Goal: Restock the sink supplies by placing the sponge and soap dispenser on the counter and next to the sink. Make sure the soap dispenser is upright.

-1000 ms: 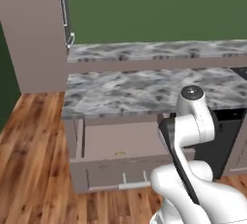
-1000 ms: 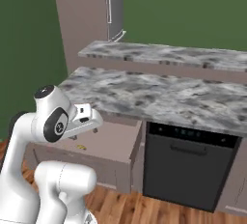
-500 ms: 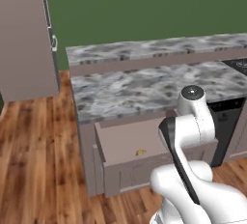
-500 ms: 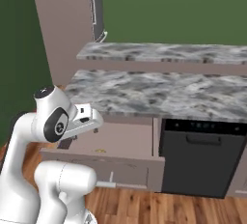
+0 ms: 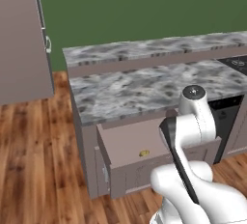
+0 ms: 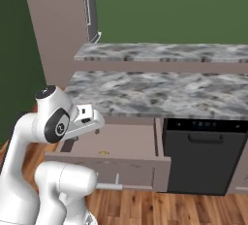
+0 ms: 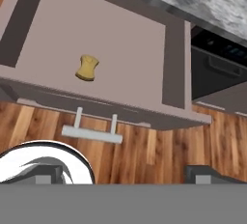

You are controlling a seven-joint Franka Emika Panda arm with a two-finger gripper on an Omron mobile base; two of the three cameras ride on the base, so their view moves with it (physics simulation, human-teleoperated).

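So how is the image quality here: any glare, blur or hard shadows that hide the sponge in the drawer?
Hand view: evenly lit, no glare, slightly soft; the sponge reads clearly on the open drawer floor, with almost no shadow. Left base view: flat lighting; the sponge is a tiny yellow speck beside the arm. Right base view: likewise a faint speck, coarse but unobscured.

colours around the open drawer
the sponge [image 7: 87, 68] was yellow-orange on the drawer [image 7: 125, 49]'s dull mauve-brown floor; the counter [image 5: 144, 90] was grey-and-white marbled, the wall [image 5: 135, 6] dark green, the floor [image 7: 159, 155] reddish-brown striped wood, the dishwasher [image 6: 206, 153] black.
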